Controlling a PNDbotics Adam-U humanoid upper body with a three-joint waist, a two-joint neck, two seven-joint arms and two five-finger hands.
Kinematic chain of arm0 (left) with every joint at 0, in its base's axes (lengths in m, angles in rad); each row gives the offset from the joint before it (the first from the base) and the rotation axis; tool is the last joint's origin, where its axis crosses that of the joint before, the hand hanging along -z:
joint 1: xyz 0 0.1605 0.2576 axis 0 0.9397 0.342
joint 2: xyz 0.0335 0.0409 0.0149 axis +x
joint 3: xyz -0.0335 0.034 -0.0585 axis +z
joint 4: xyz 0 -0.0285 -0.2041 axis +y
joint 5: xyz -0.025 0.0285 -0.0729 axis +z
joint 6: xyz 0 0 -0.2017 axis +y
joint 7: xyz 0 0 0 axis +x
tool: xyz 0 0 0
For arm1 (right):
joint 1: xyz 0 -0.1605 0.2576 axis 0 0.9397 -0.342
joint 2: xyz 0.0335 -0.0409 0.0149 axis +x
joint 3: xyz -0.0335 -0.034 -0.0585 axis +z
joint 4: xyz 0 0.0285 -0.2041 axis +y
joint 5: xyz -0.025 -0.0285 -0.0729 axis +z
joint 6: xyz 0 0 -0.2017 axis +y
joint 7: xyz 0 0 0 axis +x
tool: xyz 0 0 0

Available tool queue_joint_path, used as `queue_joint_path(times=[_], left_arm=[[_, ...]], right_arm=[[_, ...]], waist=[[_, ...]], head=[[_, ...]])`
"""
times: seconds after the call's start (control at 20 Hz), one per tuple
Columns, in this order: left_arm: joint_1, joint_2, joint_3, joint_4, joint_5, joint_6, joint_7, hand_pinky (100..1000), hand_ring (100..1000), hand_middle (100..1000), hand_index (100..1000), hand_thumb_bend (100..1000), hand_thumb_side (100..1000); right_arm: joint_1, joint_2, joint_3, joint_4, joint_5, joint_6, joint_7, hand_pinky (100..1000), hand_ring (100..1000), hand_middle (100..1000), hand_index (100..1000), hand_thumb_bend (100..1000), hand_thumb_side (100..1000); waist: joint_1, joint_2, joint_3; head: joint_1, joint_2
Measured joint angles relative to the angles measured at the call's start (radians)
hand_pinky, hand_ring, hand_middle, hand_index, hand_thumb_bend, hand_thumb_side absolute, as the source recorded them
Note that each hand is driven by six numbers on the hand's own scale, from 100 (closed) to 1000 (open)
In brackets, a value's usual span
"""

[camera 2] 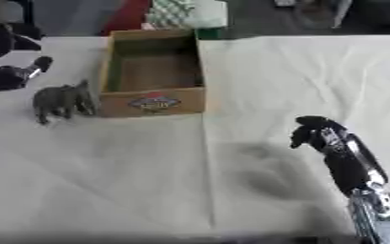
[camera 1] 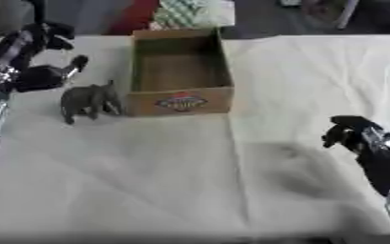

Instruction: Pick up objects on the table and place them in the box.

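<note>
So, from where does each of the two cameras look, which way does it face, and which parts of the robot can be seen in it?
Left eye view: in the head, facing down at the table; left hand beside the elephant, right hand lower right.
Right eye view: same head, slightly to the right, so the left hand is partly cut off at the edge.
Both share the empty box, the elephant and the right hand.

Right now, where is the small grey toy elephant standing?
The small grey toy elephant stands on the white tablecloth, left of the open cardboard box and just below the robot's left hand.
</note>
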Motion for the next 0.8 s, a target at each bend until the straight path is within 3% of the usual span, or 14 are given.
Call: queue_joint_path(times=[0.3, 0.8], left_arm=[[-0.069, 0.079, -0.071, 0.05, -0.223, -0.06, -0.079, 790, 726, 717, 793, 564, 182], [-0.165, 0.087, -0.143, 0.211, -0.415, -0.107, -0.185, 774, 716, 697, 782, 608, 212]], right_arm=[[0.003, 0.0, 0.0, 0.0, 0.0, 0.002, 0.002, 745, 523, 546, 743, 100, 793], [0.004, 0.0, 0.0, 0.0, 0.0, 0.002, 0.003, 745, 523, 546, 743, 100, 792]], waist=[[0.001, -0.002, -0.004], [0.0, -0.002, -0.006]], head=[[-0.002, 0.0], [-0.003, 0.0]])
